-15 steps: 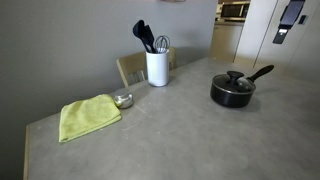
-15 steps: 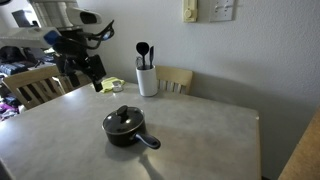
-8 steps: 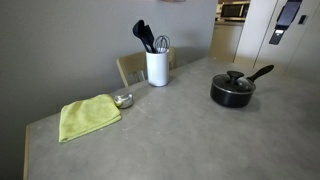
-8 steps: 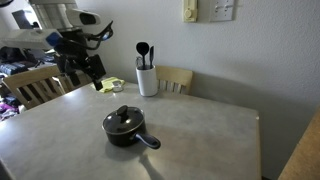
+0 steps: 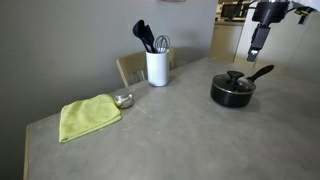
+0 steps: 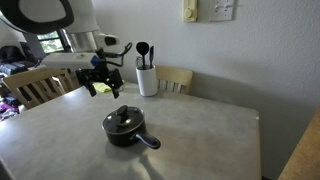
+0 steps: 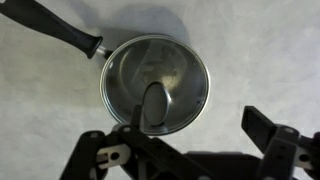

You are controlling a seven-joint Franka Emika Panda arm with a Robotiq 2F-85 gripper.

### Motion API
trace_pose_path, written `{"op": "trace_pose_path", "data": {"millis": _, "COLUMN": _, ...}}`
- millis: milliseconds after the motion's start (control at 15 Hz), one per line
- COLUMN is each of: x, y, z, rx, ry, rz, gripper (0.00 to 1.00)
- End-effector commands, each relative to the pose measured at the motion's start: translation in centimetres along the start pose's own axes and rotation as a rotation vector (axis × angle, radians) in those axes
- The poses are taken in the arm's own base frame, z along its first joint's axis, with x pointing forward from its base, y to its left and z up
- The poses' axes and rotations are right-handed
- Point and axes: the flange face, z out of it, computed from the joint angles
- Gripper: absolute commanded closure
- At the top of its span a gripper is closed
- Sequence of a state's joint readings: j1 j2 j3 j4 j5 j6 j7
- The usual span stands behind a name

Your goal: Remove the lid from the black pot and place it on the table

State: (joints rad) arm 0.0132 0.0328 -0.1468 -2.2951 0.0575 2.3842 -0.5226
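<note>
Black end effector (image 6: 103, 88) high above the lid (image 7: 155, 85), jaws wide apart.

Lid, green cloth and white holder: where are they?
Lid (image 7: 157, 104), wrist view, on its black knob.
Green cloth (image 5: 88, 117), in an exterior view, its middle.
White holder (image 5: 157, 69), in an exterior view, its side.

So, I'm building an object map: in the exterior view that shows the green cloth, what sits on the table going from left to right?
green cloth → small metal bowl → white utensil holder → black pot, with the lid on it.
</note>
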Motion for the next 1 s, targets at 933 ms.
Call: {"op": "trace_pose_path", "data": {"millis": 933, "x": 3.1, "y": 2.9, "z": 8.8, "rx": 0.018, "ry": -0.104, "rz": -0.106, "gripper": 0.0}}
